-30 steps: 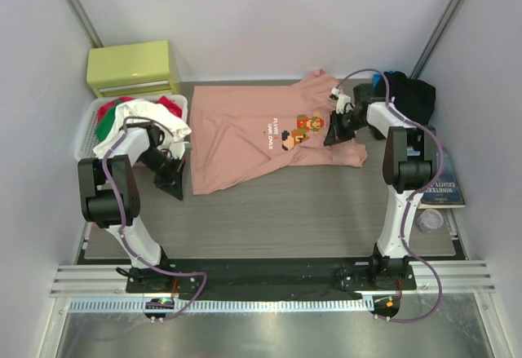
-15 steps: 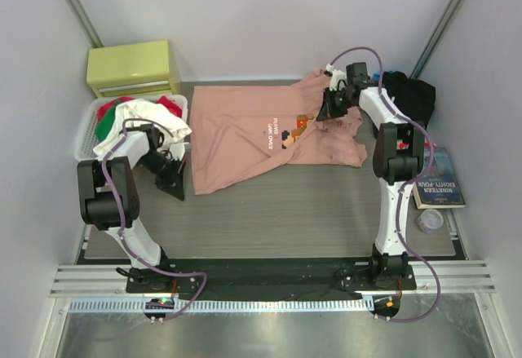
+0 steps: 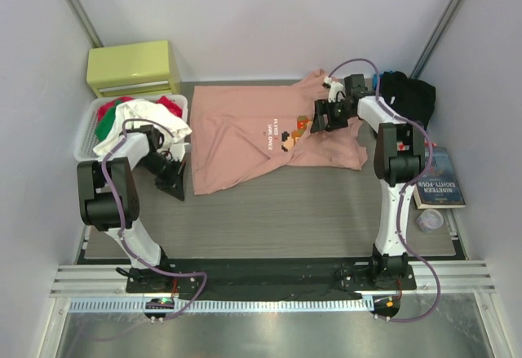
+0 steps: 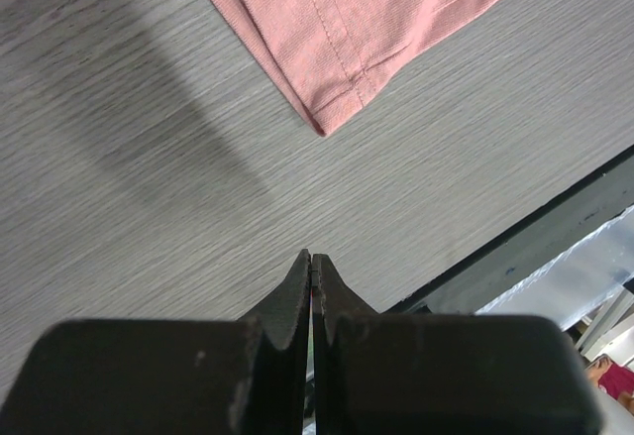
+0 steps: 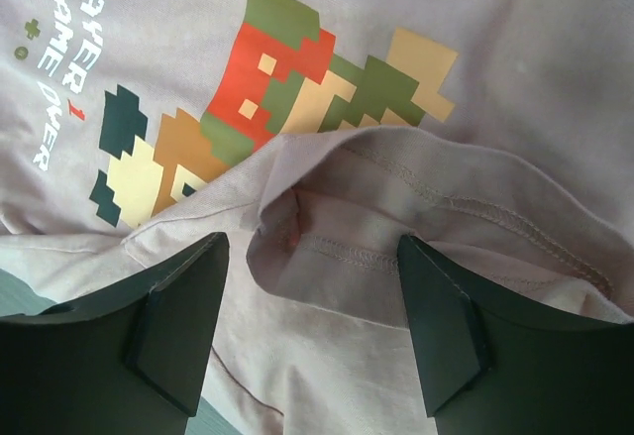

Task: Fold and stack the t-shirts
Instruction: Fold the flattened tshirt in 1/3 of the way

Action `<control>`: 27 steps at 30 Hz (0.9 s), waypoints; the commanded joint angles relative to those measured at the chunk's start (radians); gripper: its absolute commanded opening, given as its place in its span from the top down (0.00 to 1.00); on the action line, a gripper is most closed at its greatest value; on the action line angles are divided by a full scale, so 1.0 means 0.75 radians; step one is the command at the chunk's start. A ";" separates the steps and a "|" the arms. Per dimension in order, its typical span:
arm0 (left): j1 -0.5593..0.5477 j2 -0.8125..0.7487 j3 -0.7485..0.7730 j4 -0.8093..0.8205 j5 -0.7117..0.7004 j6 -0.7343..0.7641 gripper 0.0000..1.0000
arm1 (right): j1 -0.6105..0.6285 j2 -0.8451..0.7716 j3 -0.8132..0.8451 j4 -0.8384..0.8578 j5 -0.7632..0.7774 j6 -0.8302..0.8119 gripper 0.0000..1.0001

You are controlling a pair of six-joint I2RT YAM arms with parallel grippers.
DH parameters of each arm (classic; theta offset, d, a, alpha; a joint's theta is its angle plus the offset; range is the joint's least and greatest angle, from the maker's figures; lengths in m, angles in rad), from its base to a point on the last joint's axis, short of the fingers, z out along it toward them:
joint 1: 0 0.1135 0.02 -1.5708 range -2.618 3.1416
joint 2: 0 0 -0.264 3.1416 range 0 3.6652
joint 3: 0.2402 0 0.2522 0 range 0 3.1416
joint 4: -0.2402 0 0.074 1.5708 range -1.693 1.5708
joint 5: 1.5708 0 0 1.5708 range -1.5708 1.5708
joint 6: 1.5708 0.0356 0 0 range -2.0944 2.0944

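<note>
at the far right of the table (image 3: 269, 211) | right gripper (image 5: 309, 252) spread open, folded sleeve of the pink t-shirt (image 5: 515, 49) directly beneath | left gripper (image 4: 311, 255) clenched empty, farther off

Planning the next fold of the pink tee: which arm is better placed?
Right: the right gripper hangs open over the pink t-shirt's folded edge by the print; the left gripper sits shut over table.

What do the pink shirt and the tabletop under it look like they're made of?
Salmon-pink t-shirt: soft matte knit, likely cotton; stitched hems, limp folds. Grey tabletop: wood-grain surface, probably laminate; streaky grain, dull sheen.
</note>
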 commanded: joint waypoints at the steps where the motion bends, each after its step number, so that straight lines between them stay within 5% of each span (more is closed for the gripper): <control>1: -0.044 0.056 -0.084 -0.058 -0.090 0.001 1.00 | 0.012 -0.141 -0.034 0.115 -0.003 0.011 0.25; 6: -0.046 0.048 -0.090 -0.041 -0.109 -0.012 1.00 | 0.026 -0.345 -0.150 0.301 0.111 0.013 0.20; 9: -0.048 0.050 -0.090 -0.033 -0.119 -0.020 1.00 | 0.049 -0.499 -0.280 0.499 0.337 0.047 0.14; 10: -0.048 0.042 -0.090 -0.027 -0.125 -0.026 1.00 | 0.063 -0.629 -0.336 0.573 0.646 0.076 0.13; 14: -0.048 0.015 -0.076 -0.015 -0.117 -0.049 1.00 | 0.131 -1.112 -0.816 1.228 0.994 0.188 0.12; 22: -0.052 -0.289 -0.021 0.144 0.067 -0.177 1.00 | 0.159 -1.281 -0.985 0.846 1.011 0.140 0.08; 27: -0.056 -0.023 0.231 -0.304 0.497 -0.033 0.95 | 0.151 -1.547 -1.220 0.794 0.962 0.046 0.03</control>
